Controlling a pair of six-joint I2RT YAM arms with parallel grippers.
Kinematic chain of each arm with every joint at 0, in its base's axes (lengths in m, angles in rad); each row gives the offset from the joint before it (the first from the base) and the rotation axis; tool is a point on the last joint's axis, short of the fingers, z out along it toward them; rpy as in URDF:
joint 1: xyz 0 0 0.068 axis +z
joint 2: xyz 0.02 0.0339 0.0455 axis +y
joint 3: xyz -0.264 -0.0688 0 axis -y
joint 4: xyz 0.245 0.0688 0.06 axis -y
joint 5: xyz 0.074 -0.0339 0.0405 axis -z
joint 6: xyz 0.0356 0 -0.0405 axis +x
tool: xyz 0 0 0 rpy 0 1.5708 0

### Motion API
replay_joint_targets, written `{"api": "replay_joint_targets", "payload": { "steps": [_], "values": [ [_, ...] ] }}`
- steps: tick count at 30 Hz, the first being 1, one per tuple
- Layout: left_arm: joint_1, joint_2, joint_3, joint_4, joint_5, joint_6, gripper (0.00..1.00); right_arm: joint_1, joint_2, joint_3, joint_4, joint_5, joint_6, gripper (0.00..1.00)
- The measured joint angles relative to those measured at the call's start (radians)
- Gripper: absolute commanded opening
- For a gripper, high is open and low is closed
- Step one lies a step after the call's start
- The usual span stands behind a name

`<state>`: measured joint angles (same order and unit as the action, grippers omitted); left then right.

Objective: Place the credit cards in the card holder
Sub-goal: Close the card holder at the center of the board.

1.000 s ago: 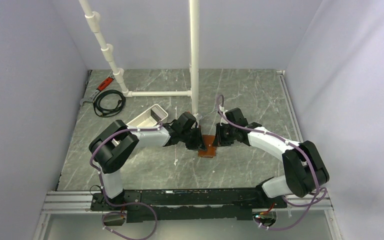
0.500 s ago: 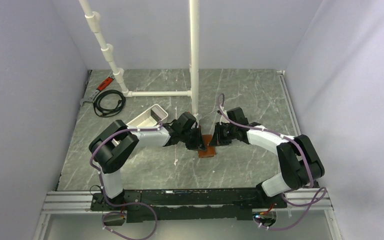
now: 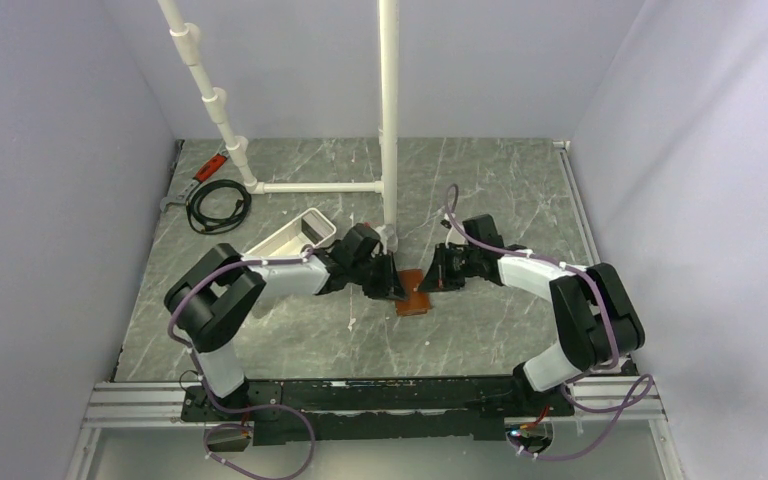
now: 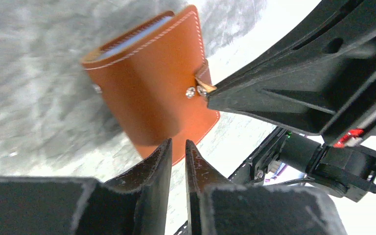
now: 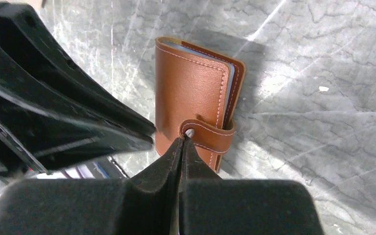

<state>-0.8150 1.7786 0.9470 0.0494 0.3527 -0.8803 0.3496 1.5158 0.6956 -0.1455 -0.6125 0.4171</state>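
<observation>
The card holder (image 3: 415, 298) is a reddish-brown wallet lying folded shut on the grey table between both grippers. Light blue card edges (image 5: 230, 81) show inside its fold; they also show in the left wrist view (image 4: 137, 35). A strap with a metal snap (image 5: 189, 132) wraps its edge. My right gripper (image 3: 433, 283) is shut, its tip (image 5: 182, 140) touching the snap. My left gripper (image 3: 397, 286) is almost shut with only a narrow slit, nothing in it, its tips (image 4: 178, 145) at the wallet's (image 4: 152, 93) near edge.
A long white tray (image 3: 295, 238) lies left of the left gripper. A white upright pipe (image 3: 389, 120) stands just behind the wallet, with a slanted pipe to its left. A black cable coil (image 3: 218, 205) and a red tool (image 3: 210, 167) lie at the back left.
The left arm's elbow has swung a little left and the right arm's elbow has drawn in. Both grippers stay at the wallet, which has hardly moved.
</observation>
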Motion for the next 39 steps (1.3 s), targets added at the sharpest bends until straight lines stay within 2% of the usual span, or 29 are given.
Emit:
{"api": "replay_joint_targets", "payload": {
  "steps": [4,9,18,39],
  "values": [
    [0.055,-0.04,-0.037,0.027,0.018,-0.005,0.14,-0.04,0.015,-0.035,0.055,-0.08,0.029,0.0],
    [0.071,0.0,-0.003,0.042,0.032,-0.005,0.07,-0.059,0.04,-0.048,0.095,-0.142,0.051,0.0],
    [0.071,0.049,0.024,0.011,0.035,0.001,0.03,-0.072,0.072,-0.048,0.113,-0.187,0.062,0.0],
    [0.072,0.05,0.022,0.019,0.041,0.0,0.01,-0.054,0.122,0.032,0.016,-0.18,0.032,0.0]
  ]
}}
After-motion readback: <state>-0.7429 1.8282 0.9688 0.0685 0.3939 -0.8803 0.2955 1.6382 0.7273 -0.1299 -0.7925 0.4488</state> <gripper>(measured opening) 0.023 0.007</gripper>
